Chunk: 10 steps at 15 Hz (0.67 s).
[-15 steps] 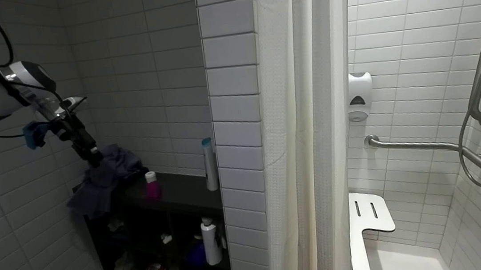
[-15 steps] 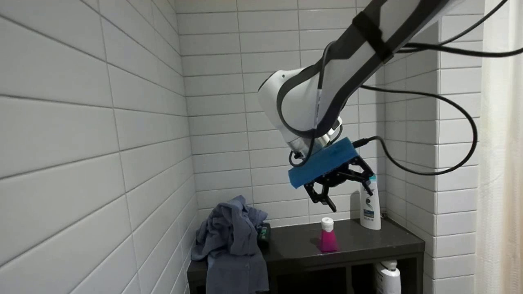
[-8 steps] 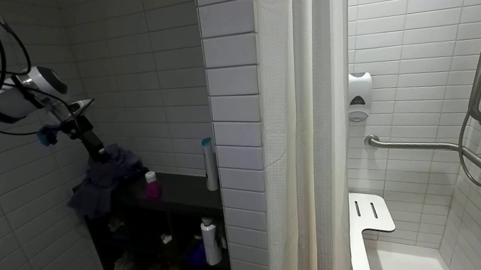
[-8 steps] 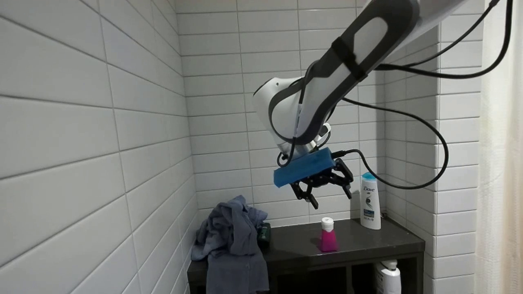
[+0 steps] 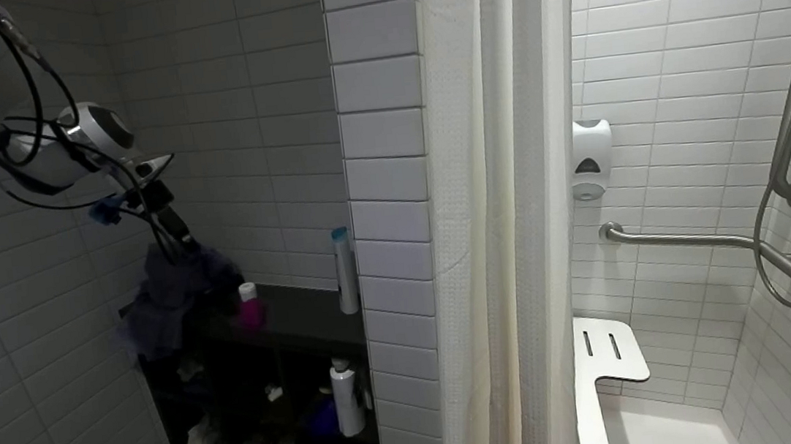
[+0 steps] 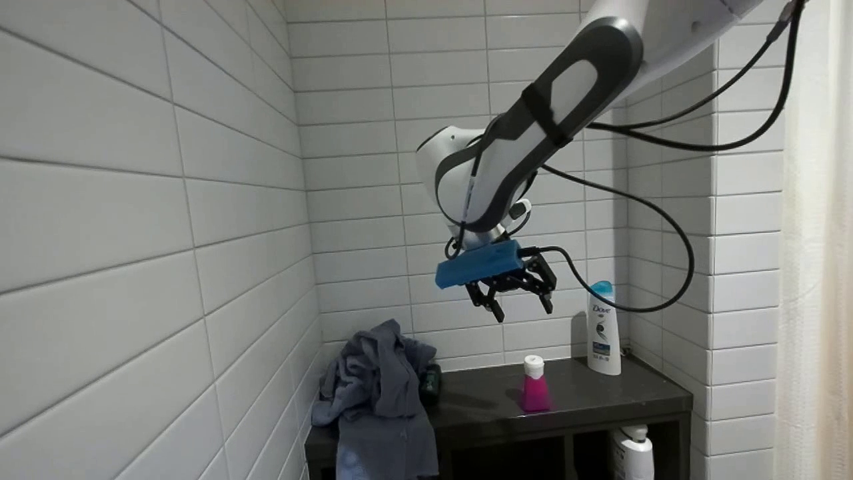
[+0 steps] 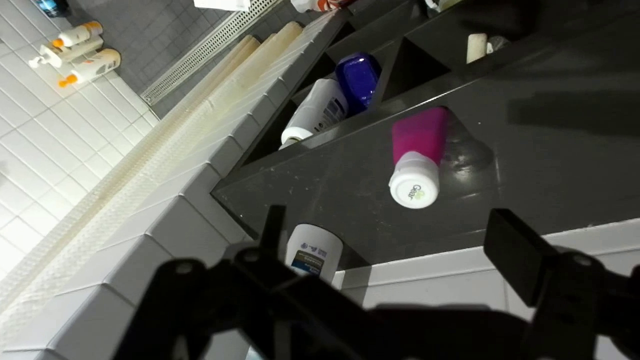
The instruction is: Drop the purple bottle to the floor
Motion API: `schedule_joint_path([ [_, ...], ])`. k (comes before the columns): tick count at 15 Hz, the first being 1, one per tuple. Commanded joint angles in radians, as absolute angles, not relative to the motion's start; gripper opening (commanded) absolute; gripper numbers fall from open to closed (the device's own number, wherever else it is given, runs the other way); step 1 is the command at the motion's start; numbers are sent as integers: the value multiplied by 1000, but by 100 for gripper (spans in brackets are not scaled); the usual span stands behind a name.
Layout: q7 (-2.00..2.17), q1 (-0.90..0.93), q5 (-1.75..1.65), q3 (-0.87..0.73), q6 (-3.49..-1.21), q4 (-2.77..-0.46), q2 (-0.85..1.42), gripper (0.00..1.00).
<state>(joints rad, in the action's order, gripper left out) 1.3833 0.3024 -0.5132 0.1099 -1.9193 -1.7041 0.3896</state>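
Observation:
The purple bottle, magenta with a white flip cap, stands upright on the dark shelf top; it shows in both exterior views (image 5: pixel 252 312) (image 6: pixel 535 395) and in the wrist view (image 7: pixel 420 132). My gripper (image 6: pixel 524 312) is open and empty. It hangs in the air above the shelf, higher than the bottle and to its left in that exterior view. In an exterior view the gripper (image 5: pixel 182 252) is dark in front of the towel. In the wrist view the bottle lies beyond the gap between the spread fingers (image 7: pixel 387 215). The grey tiled floor (image 7: pixel 150 45) shows at the wrist view's top left.
A white bottle with a teal cap (image 6: pixel 603 340) stands at the shelf's right back. A blue-grey towel (image 6: pixel 386 393) hangs over the left end, beside a small dark item (image 6: pixel 431 385). Bottles fill lower cubbies (image 5: pixel 346 400). A tiled pillar (image 5: pixel 387 179) and curtain (image 5: pixel 504 203) border the shelf.
The arm has moved; the gripper has shifted left and slightly up in an exterior view and levelled out, and right in an exterior view. It stays open. The purple bottle has not moved.

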Motion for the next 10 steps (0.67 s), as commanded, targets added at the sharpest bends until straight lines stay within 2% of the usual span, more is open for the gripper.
schedule_joint_path([
  [1, 1452, 336, -491, 87, -1900, -1585, 486, 100],
  [10, 1571, 379, -293, 63, -1881, -1294, 694, 100],
])
